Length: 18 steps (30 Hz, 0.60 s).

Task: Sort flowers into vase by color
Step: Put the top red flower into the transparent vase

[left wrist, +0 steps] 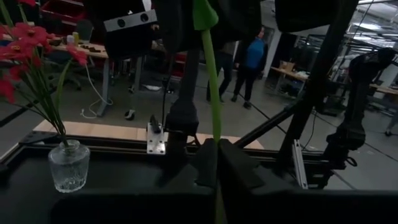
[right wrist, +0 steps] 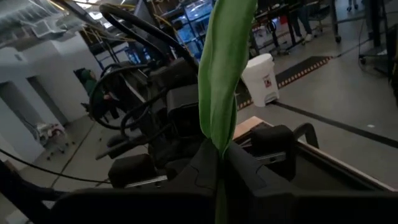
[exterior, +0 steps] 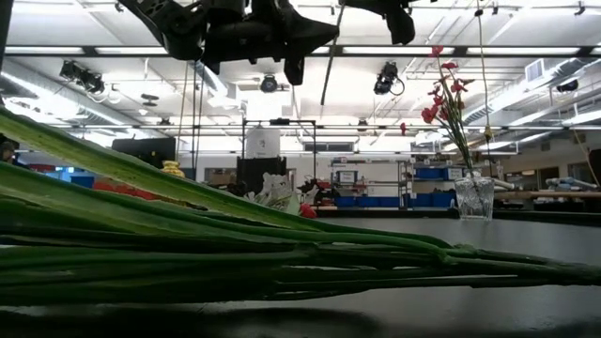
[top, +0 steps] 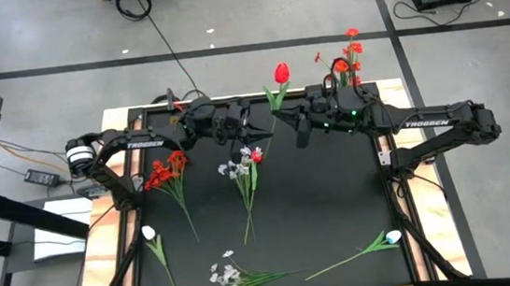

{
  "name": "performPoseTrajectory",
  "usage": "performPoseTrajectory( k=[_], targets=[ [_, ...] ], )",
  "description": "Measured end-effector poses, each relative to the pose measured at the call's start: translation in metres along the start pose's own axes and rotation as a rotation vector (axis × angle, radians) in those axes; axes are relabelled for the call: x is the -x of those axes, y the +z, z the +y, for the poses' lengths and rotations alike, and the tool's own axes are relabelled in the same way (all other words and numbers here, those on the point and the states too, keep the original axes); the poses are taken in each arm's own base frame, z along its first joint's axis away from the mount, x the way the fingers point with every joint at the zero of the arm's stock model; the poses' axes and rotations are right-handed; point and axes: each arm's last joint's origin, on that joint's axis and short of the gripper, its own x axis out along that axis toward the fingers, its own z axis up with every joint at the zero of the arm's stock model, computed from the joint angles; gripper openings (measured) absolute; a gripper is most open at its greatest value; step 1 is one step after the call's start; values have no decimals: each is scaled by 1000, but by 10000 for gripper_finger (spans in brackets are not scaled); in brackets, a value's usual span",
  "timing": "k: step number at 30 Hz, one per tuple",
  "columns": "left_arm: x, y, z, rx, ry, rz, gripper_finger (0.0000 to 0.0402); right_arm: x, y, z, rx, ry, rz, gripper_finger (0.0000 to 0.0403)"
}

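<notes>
The right tool [top: 282, 114] is pressed together on the stem of a red tulip [top: 282, 73]; the right wrist view shows the stem and a broad green leaf rising straight out from between its two dark fingers [right wrist: 245, 163]. The left tool [top: 257, 139] pinches the same stem lower down, and the left wrist view shows the thin green stem running up from between its fingers [left wrist: 239, 168]. So both arms hold one flower at the far middle of the black worktop [top: 337, 210], with the bloom pointing up and the stem running down toward the left tool.

The clear glass vase [left wrist: 68, 165] with red-bloomed sprigs [top: 350, 54] stands at the far right corner of the worktop, beside the right arm's wrist. It lies to the right of the tulip, much nearer the right arm than the left. The stem's long axis runs roughly up and down, so I judge the stem end must be swung over toward that vase mouth, with the right arm best placed to carry it once the left lets go.

Lying loose on the worktop are a red bunch [top: 166, 170] at the left, a white-and-red sprig [top: 246, 167] in the middle, a white tulip [top: 149, 234] at the near left, white blossoms [top: 226, 275] at the near edge, and another white tulip [top: 392, 238] at the near right.
</notes>
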Motion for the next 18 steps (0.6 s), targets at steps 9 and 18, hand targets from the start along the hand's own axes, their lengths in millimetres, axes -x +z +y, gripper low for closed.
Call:
performPoseTrajectory(
  k=[9,18],
  targets=[
    [13,1,21,141,83,14,104,22,1,-7,83,-184,66,21],
    [19,0,29,198,70,46,125,72,5,-14,166,-495,113,20]
  ],
)
